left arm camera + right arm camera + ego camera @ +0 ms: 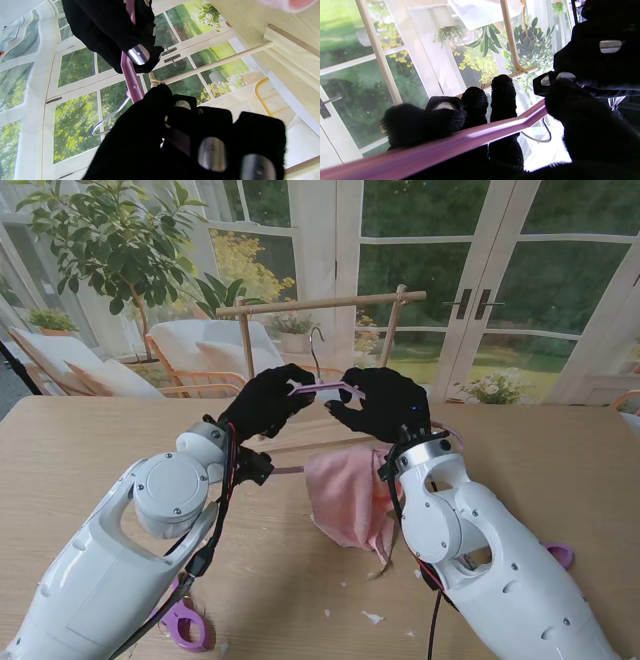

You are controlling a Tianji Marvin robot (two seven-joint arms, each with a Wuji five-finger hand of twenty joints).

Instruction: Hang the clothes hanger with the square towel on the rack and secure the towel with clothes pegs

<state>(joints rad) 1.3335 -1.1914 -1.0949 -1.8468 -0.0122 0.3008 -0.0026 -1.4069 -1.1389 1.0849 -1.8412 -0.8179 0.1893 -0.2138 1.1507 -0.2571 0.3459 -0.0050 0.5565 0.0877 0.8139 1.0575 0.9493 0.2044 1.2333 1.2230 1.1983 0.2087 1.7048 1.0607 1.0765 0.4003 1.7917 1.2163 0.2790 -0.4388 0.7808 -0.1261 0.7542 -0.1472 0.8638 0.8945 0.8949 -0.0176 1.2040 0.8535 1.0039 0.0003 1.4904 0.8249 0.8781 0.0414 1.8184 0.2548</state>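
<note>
Both hands are raised over the far middle of the table (pixel 560 450), with the clothes hanger (pixel 322 389) between them. The left hand (pixel 265 402) is closed on the hanger's left shoulder and the right hand (pixel 385 405) is still closing around its right shoulder; the wrist views show the purple bar (pixel 460 140) passing across the right hand's fingers (pixel 503 100) and running from the left hand's grip toward the other hand (pixel 132 70). The metal hook (pixel 316 350) stands up between the hands, near the rack's crossbar (pixel 320 304) but just under it and not yet over it. The square towel (pixel 345 495) hangs from the hanger in a soft pink drape, its lower edge seemingly reaching the table. Judgement: the hanger is light and stiff, so a two-point hold at the shoulders controls tilt well; the smooth plastic may slip or rotate if the grip loosens. The thin hook needs careful alignment with the bar. The towel is limp and light, likely to slide along the hanger if it tips, and should be pinched through the cloth against the bar when pegging. Purple clothes pegs (pixel 183 623) lie on the table, one near the left arm and one beside the right arm (pixel 560 556).
</note>
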